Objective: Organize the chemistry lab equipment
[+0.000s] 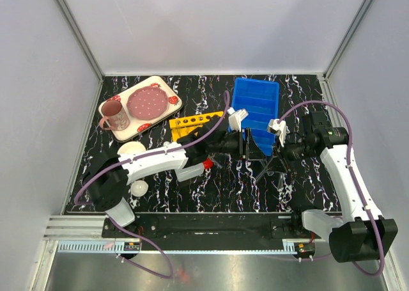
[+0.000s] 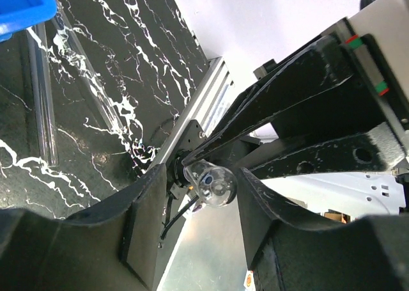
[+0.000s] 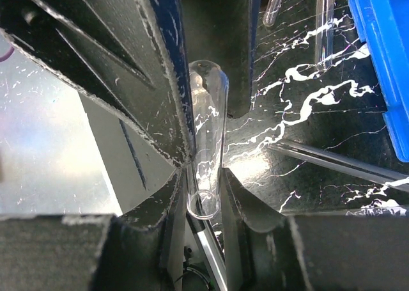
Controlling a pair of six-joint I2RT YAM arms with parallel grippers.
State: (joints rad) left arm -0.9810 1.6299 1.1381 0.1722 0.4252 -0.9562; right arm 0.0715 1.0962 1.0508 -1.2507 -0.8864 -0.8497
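as fingers [image 3: 160, 230] pinch test tube [image 3: 208, 131], tray edge [image 3: 381, 48] near

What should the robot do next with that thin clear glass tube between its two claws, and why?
Probably close the left gripper firmly on the thin clear test tube. The right gripper pinches its open end, the left fingers flank its rounded end, and the yellow holed tube rack lies on the left arm's side.

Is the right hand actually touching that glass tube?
Touching. The right wrist view shows the right hand pressing against both sides of the test tube.
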